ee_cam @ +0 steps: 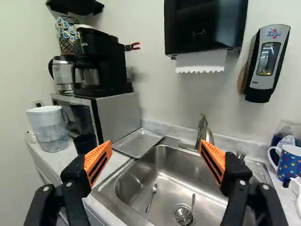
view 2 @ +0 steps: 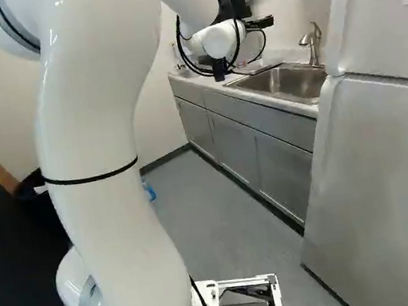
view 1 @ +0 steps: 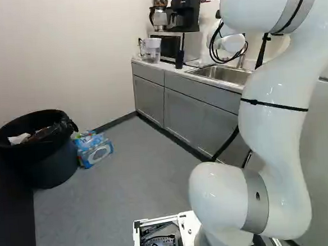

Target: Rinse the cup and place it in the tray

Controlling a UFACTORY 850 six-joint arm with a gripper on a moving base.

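Apparently I held the gripper [ee_cam: 155,145] spread and empty facing the sink [ee_cam: 169,179], leaving room for a grasp, the dark cup [ee_cam: 85,142] standing near the tray [ee_cam: 139,142], likely unrinsed.

Sink [ee_cam: 171,167] common to all views

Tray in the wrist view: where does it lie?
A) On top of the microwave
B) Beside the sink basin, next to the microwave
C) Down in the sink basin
B: the metal tray lies flat alongside the sink basin, with the microwave right next to it.
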